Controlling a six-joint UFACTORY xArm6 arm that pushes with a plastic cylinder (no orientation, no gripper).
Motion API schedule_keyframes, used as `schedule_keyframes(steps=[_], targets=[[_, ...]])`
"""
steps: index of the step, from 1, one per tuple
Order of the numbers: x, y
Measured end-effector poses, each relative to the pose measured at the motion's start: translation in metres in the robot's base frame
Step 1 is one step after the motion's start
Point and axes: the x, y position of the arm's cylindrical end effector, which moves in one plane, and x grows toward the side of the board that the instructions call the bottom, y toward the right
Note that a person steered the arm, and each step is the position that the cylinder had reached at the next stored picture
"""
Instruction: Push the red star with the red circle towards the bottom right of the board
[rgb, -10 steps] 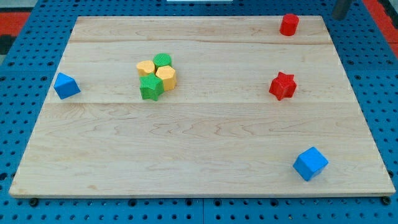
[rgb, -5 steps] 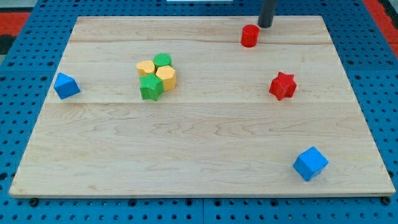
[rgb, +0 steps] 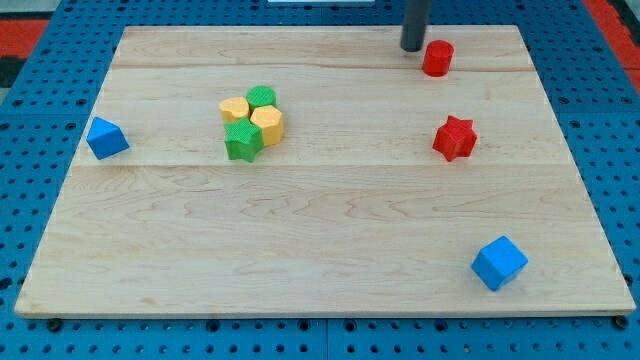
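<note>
The red circle stands near the top right of the wooden board. The red star lies below it, toward the view's right. My tip is at the top of the board, just left of the red circle and close to touching it. The rod comes down from the view's top edge.
A cluster of a yellow heart, a green circle, a yellow hexagon and a green star sits left of centre. A blue triangle lies at the left edge, a blue cube at the bottom right.
The red circle was pushed left along the top, then back right to above the red star. My tip moved from the top right corner to the circle's left side.
</note>
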Motion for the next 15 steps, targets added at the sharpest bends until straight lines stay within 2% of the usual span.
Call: schedule_keyframes(steps=[2,4,5,6,7,8,9,14,15], targets=[[0.084,0.012],[0.035,0.013],[0.003,0.041],[0.022,0.092],[0.057,0.044],[0.071,0.014],[0.097,0.014],[0.096,0.003],[0.114,0.003]])
